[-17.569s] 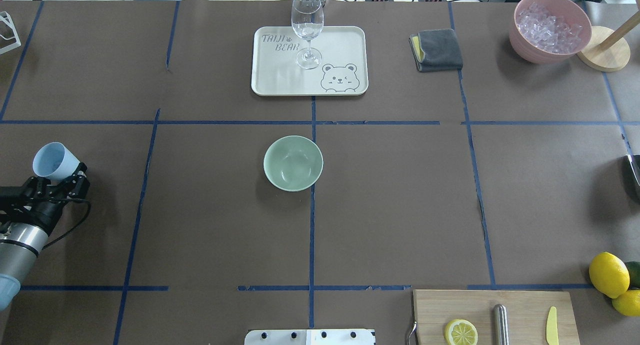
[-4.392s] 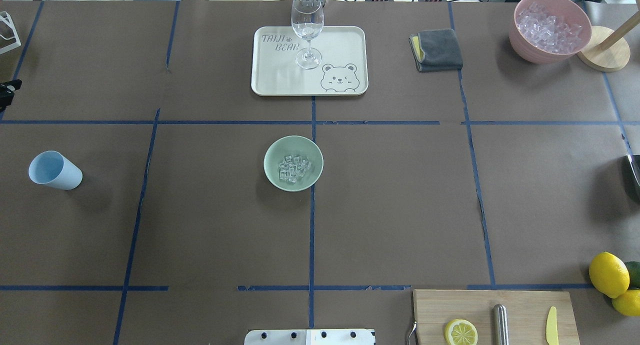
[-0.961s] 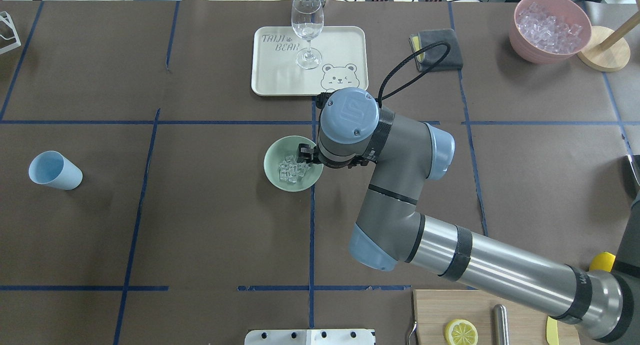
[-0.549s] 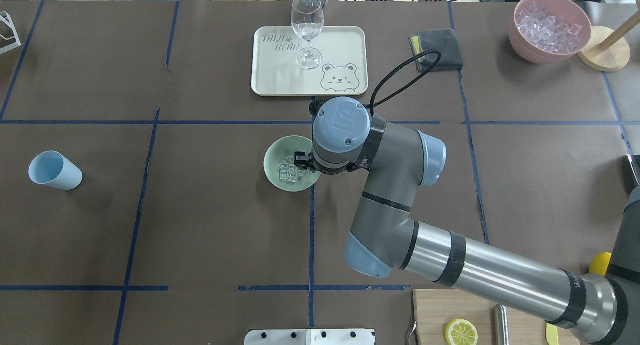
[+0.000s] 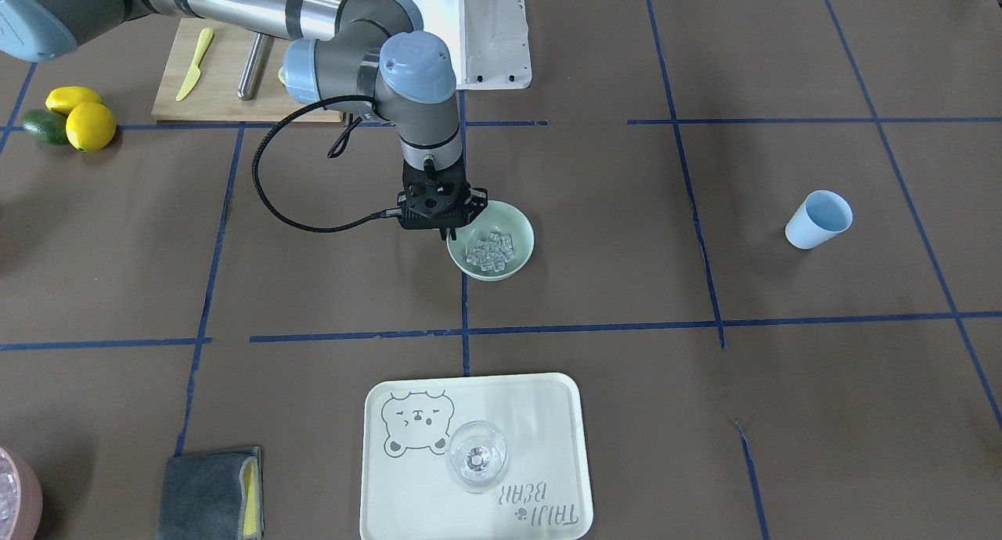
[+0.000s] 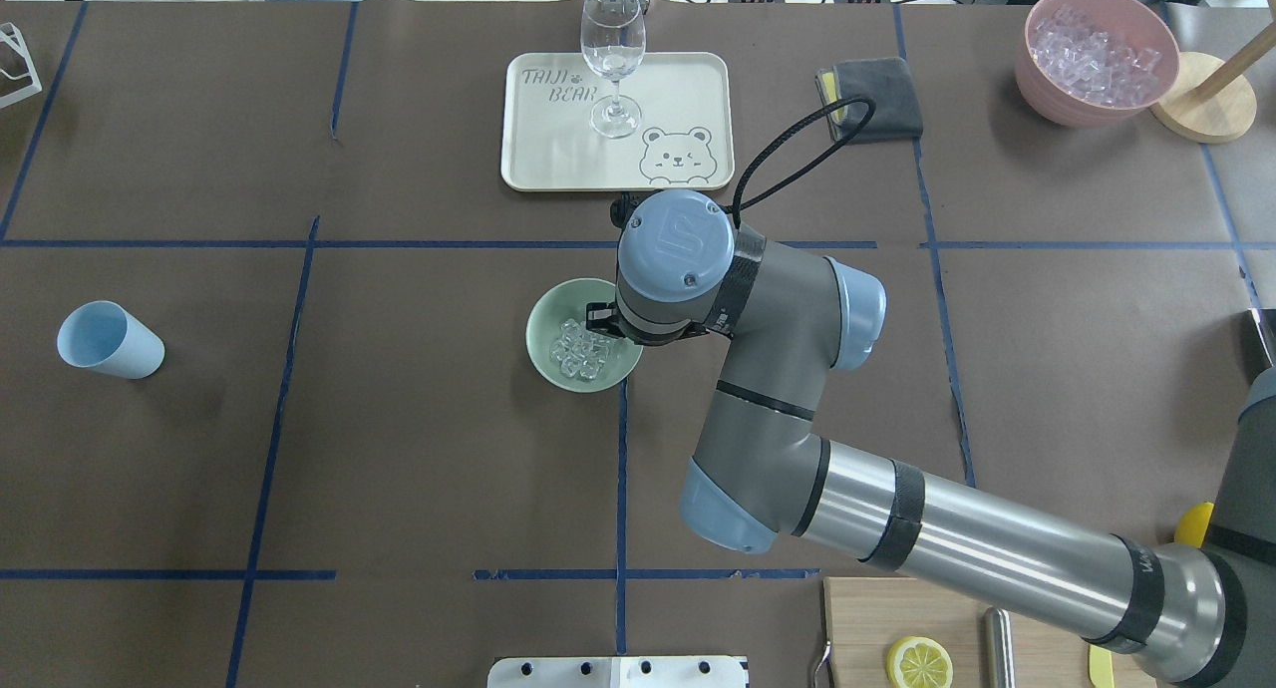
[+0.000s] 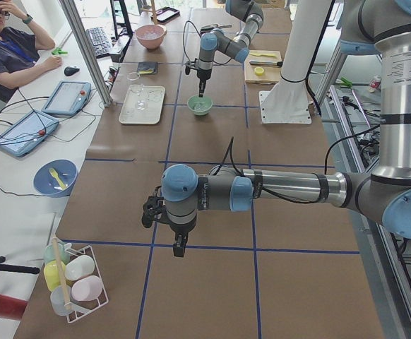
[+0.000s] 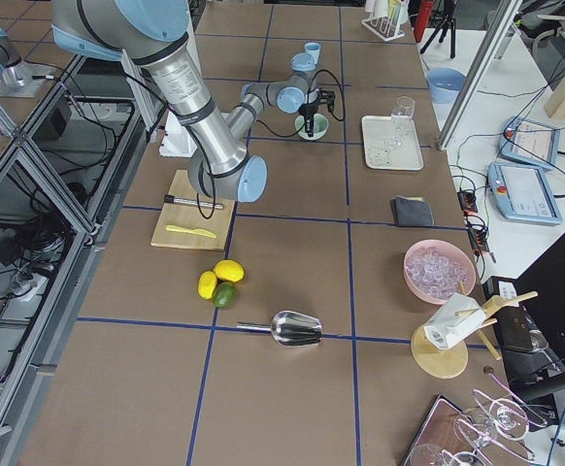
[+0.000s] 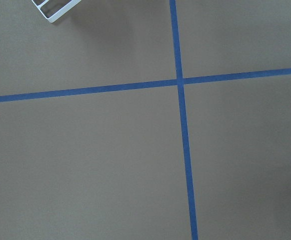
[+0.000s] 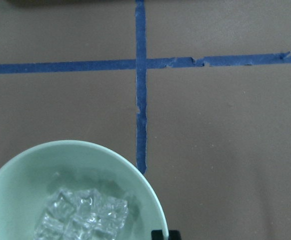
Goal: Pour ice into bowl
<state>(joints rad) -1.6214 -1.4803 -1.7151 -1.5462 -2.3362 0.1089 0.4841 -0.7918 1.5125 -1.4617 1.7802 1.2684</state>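
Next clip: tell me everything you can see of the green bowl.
The bowl is round, pale mint-green, smooth and plain, plastic by its look. It stands upright near the middle of the table, its edge over a blue tape line. A small heap of clear ice cubes lies in it. The right gripper hangs at its rim, on the robot's right; a grip cannot be told.

A cream tray (image 6: 688, 90) printed with a bear lay on the brown paper. An empty wine glass (image 6: 612, 60) stood upright on the tray, near its middle. In the overhead view, a folded grey cloth (image 6: 892, 105) lay just right of the tray, and a pink bowl (image 6: 1047, 105) of whitish pieces stood farther right. A pale blue cup (image 6: 108, 341) stood well to the tray's left and nearer the camera. A wooden board (image 6: 857, 628) with a lemon half (image 6: 918, 662) lay well apart from the tray, at the near right.
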